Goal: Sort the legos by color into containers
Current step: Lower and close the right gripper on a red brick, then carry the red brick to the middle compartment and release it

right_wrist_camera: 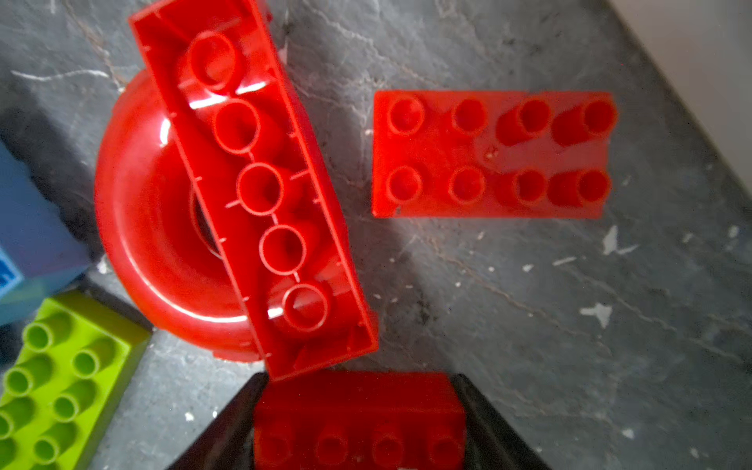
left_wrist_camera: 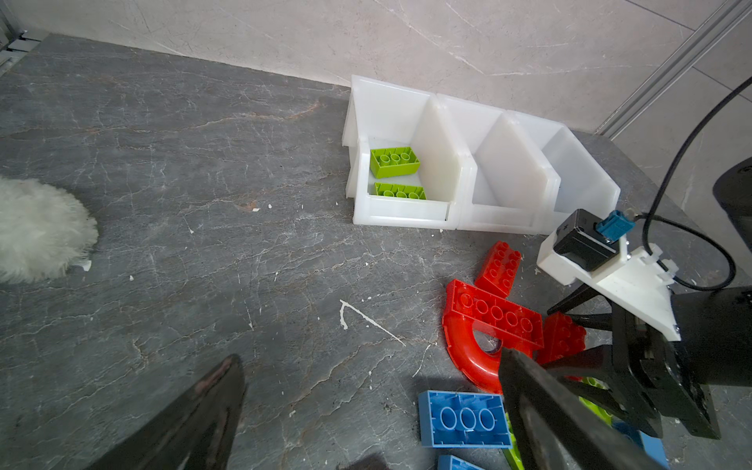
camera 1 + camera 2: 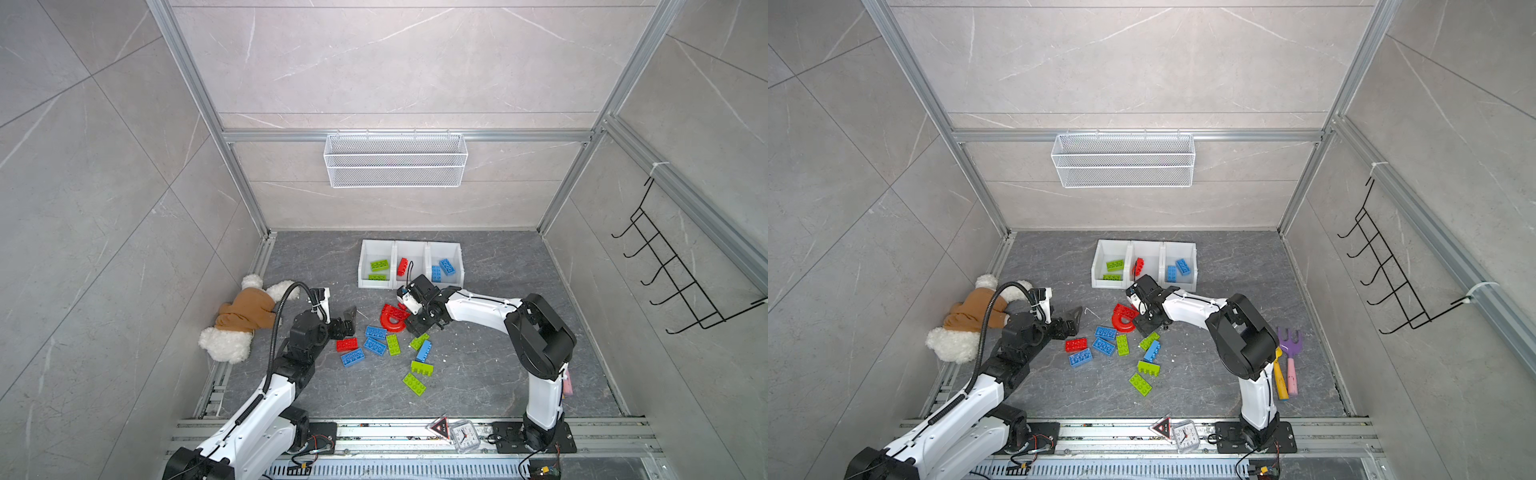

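two high overhead views, two low wrist views, red arch (image 1: pixel 122 228) in all

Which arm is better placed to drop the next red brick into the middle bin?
Right. The right gripper is closed on a red brick beside the red arch, near the middle bin. The left gripper stands open and empty, farther away.

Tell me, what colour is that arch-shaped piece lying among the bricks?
Red, glossy plastic. The arch-shaped piece shows best in the right wrist view.
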{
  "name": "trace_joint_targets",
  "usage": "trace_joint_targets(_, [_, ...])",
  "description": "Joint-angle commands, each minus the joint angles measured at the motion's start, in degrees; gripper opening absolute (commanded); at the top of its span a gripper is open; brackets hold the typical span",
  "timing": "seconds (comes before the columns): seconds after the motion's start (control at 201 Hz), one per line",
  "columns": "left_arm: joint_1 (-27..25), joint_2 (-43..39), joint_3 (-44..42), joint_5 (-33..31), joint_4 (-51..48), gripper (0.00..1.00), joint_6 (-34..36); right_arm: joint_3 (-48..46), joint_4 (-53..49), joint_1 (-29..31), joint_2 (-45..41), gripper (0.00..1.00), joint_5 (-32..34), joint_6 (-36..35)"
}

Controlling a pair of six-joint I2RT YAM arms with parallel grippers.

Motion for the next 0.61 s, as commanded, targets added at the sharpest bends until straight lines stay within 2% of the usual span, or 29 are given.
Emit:
trace_joint_targets(0.0, [0.15,-0.50,2.44,-0.34,0.66,1.00,0.12,-1.13,1.92,-1.75,-3.91,0.62,-0.84,2.20])
trace_joint_targets(0.323, [0.11,-1.01,2.18,-1.08,0.47,0.99,0.12,-0.66,4.61,-6.04,-10.02,0.60,-2.80,5.66])
trace_joint_targets(0.478, [0.05,-0.86,2.19,-0.90,0.66,1.00,0.17,4.35,4.56,-8.03,-8.71,0.59,-2.85,7.11])
trace_joint_targets(0.602, [0.11,-0.88,2.22,-0.88,0.48,1.00,0.26,13.43,1.37,-9.69,-3.55,0.60,-2.72,9.33])
